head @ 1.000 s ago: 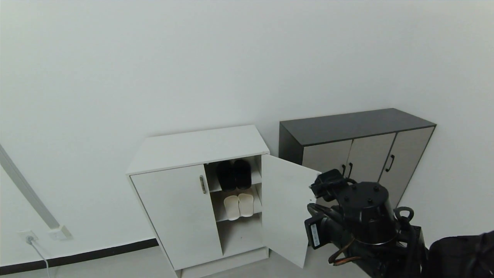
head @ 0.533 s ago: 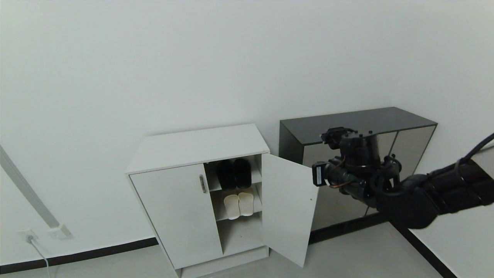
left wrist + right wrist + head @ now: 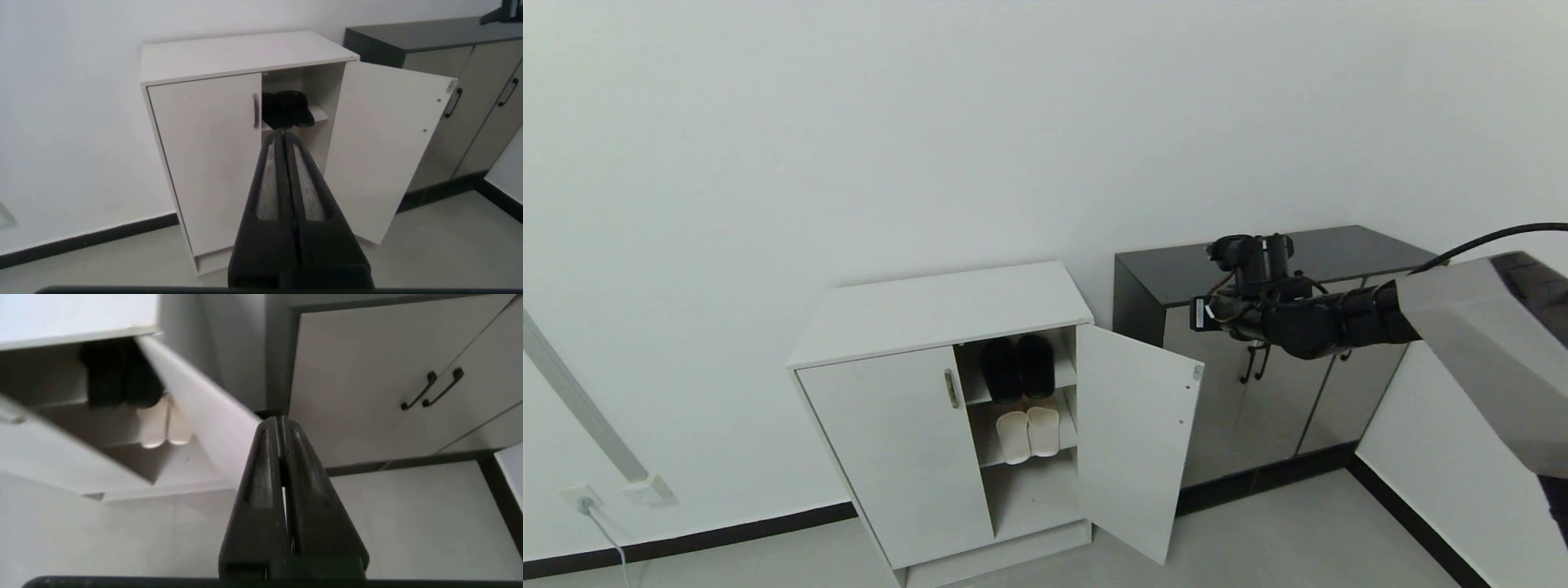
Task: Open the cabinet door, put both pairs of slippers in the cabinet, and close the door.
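A: Cabinet?
B: White cabinet (image 3: 939, 314), right door (image 3: 1131, 441) swung open, left shut.
A: Slippers?
B: Black slippers (image 3: 1017, 369) on top shelf, white slippers (image 3: 1027, 434) just below.
A: Grippers?
B: Left gripper (image 3: 283, 137), right gripper (image 3: 283, 423) pinched closed, empty; right up by dark cabinet (image 3: 1160, 273).

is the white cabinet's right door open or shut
Open: the right door stands swung outward from the white cabinet, showing black slippers above white slippers inside.

The right arm (image 3: 1339, 322) extends forward, right pincer (image 3: 282, 429) and left pincer (image 3: 282, 139) closed.
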Controlling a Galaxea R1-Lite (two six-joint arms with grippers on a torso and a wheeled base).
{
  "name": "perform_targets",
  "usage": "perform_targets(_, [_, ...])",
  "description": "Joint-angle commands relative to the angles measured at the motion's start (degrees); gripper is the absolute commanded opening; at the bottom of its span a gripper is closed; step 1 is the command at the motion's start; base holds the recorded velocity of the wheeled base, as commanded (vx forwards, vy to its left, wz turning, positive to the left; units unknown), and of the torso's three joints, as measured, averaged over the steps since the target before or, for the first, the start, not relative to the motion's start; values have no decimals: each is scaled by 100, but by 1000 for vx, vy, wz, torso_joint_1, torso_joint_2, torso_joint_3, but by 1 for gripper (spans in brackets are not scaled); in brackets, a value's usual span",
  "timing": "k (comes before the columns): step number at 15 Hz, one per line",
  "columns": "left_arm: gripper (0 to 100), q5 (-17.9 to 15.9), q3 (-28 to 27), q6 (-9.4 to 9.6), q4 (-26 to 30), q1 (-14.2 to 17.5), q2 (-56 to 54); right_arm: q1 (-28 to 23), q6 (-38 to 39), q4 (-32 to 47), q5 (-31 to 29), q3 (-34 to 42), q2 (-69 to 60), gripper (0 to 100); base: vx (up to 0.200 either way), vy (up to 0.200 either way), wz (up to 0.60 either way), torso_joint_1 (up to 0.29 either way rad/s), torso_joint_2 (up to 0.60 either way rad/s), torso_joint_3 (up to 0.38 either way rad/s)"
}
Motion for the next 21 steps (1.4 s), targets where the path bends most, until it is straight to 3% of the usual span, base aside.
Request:
perform_targets(1, [0,0,0,-1,-1,0,0,-192,13,210,45,-1114,1231,0,0,0,0,0,0,0])
perform_targets(3, [0,9,0,-1,-1,0,0,-228,4,113,45,-1437,1679,0,0,0,0,0,0,0])
perform_targets(16, [0,0,0,-10,-1,0,0,-192,4,139,177,-1437,1855,0,0,0,0,0,0,0])
perform_targets(21, [0,0,0,-1,-1,0,0,370,21,78,177,-68,800,0,0,0,0,0,0,0])
